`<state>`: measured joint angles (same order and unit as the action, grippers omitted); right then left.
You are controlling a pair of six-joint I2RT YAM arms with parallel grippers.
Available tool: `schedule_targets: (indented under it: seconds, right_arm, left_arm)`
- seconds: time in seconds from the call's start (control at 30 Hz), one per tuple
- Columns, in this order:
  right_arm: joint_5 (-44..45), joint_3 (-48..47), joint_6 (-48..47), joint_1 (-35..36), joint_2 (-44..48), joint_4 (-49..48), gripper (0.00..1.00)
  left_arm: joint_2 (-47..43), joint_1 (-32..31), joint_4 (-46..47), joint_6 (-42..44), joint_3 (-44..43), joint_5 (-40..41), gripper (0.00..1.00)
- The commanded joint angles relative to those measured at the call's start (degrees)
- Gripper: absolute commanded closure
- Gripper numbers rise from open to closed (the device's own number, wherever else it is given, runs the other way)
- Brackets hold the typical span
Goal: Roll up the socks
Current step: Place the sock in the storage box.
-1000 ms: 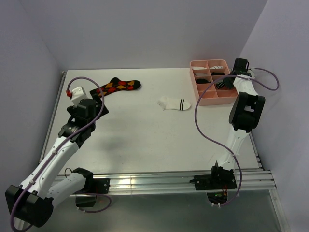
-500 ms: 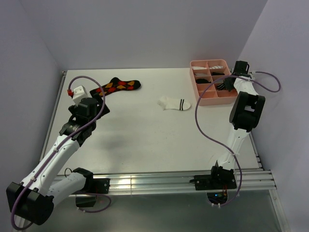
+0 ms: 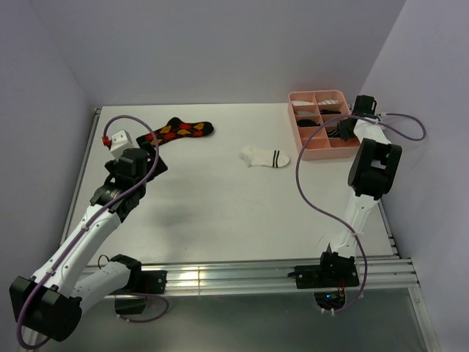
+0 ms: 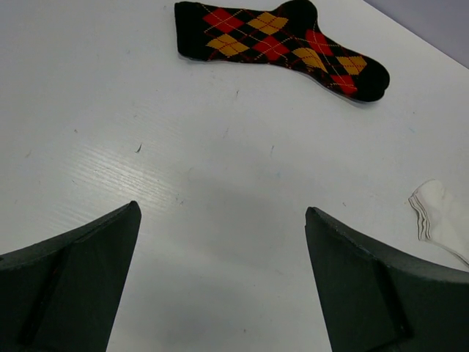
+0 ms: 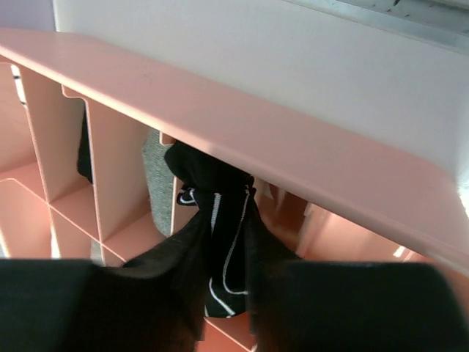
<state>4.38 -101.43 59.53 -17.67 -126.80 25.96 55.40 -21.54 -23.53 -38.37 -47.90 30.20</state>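
Three socks were in play, and I judged the work to be at the stowing step for one of them. The right fingers (image 5: 132, 308) stood narrow, pinching the black striped sock (image 5: 220, 220) just under the rim of the pink tray (image 5: 242, 125). It hung bunched in a compartment on the tray's right side, though the overhead view was too small for me to say which one.

The left fingers (image 4: 73, 286) were spread wide and held nothing, hovering over the bench (image 4: 220, 183) near the argyle sock (image 4: 278, 44). That sock lay flat at the far left, its long axis running across the bench, cuff to the left and toe to the right. The white sock (image 3: 264, 157) lay flat mid-bench, well apart from it and also lengthwise across, with its striped toe toward the tray.

Next, I reckoned, the right fingers would have to let go and clear the tray. The left fingers would have to take one end of the argyle sock and roll along its length.
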Motion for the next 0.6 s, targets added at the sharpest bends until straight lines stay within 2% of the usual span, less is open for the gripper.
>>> schedule_targets:
  seconds: [0.0,0.1,0.2,0.47,0.57]
  right_arm:
    - [1.33,2.64,2.26,-1.40,1.20,0.33,0.65]
    - [1.95,2.03,2.17,-1.40,1.73,0.41,0.54]
    - [2.21,1.32,2.61,-1.40,2.43,1.20,0.48]
    - [3.18,0.53,2.88,-1.40,4.54,4.89,0.45]
    - [4.05,-0.08,2.70,-1.40,5.95,6.73,0.39]
  left_arm:
    - [0.24,0.18,0.15,-0.83,-1.85,-0.93,0.01]
    - [-0.20,0.18,-0.03,-0.83,-1.85,-0.75,0.01]
    - [-0.64,0.18,-0.11,-0.92,-1.67,-0.66,0.00]
    - [-1.08,0.18,-0.47,-0.74,-1.85,-0.31,0.01]
    - [-1.26,0.18,-0.64,-0.65,-1.93,-0.49,0.01]
